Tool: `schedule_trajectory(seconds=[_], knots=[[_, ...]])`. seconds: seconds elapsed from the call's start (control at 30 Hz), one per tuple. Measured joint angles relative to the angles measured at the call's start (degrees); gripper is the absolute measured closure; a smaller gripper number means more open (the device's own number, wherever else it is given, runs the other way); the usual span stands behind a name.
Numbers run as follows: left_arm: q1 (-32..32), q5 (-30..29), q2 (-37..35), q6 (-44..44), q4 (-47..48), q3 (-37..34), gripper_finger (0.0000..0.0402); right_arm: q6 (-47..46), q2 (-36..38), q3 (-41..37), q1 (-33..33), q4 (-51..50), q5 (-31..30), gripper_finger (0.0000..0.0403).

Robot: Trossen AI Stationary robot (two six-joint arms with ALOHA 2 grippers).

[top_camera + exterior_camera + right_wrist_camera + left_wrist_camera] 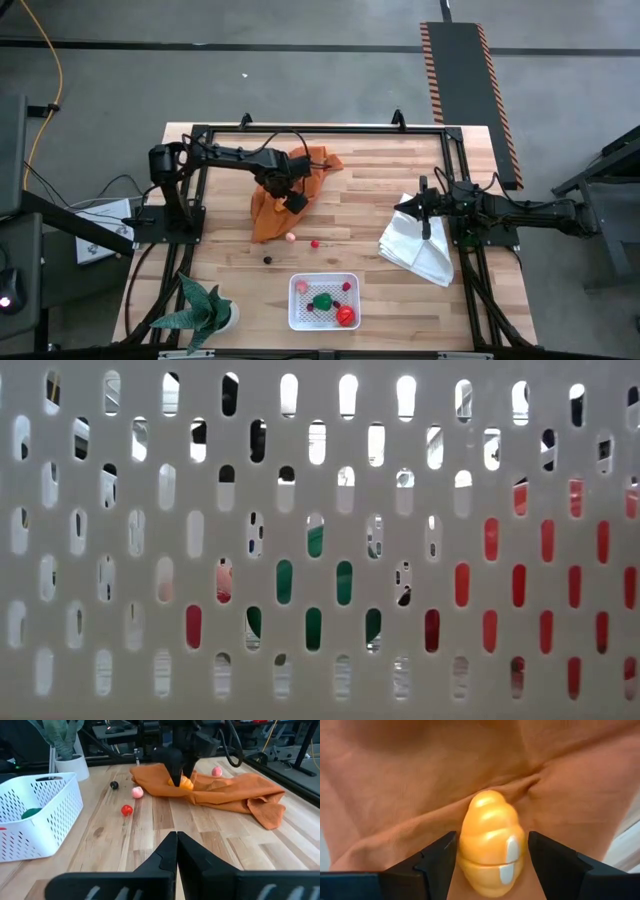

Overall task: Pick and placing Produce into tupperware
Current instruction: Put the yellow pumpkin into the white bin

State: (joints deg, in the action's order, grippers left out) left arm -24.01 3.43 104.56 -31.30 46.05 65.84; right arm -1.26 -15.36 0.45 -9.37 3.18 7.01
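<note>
While the right gripper (176, 851) waits shut, the left gripper (491, 851) straddles an orange produce piece (490, 842).
Fingers spread wide beside it, atop the orange cloth (272, 212); tupperware (322, 301) sits well apart.

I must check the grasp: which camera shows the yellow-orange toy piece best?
The left wrist view: the yellow-orange toy piece fills it, between the left end effector fingers. The right wrist view shows it small; the high and low views hide it.

Lab or workshop: grey concrete floor (300, 90), hazard-striped ramp (465, 80), loose cables (50, 60), wooden counter (380, 170) in black frame (320, 130).
</note>
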Motion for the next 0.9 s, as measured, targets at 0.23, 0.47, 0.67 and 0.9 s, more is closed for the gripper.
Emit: schedule_trajectory(seconds=[0.23,0.47,0.67,0.9], knots=[[0.0,0.2,0.7,0.8,0.6,0.0,0.0169,0.0,0.0,0.0,0.0,-1.0,0.0,0.0402],[0.0,-0.9,0.6,0.9,0.9,0.0,0.0169,0.0,0.0,0.0,0.0,-1.3,0.0,0.0402],[0.0,-0.7,2.2,0.9,2.4,0.0,0.0170,0.0,0.0,0.0,0.0,-1.3,0.0,0.0402],[0.0,0.4,3.2,0.2,2.0,0.1,0.0170,0.0,0.0,0.0,0.0,-1.3,0.0,0.0402]])
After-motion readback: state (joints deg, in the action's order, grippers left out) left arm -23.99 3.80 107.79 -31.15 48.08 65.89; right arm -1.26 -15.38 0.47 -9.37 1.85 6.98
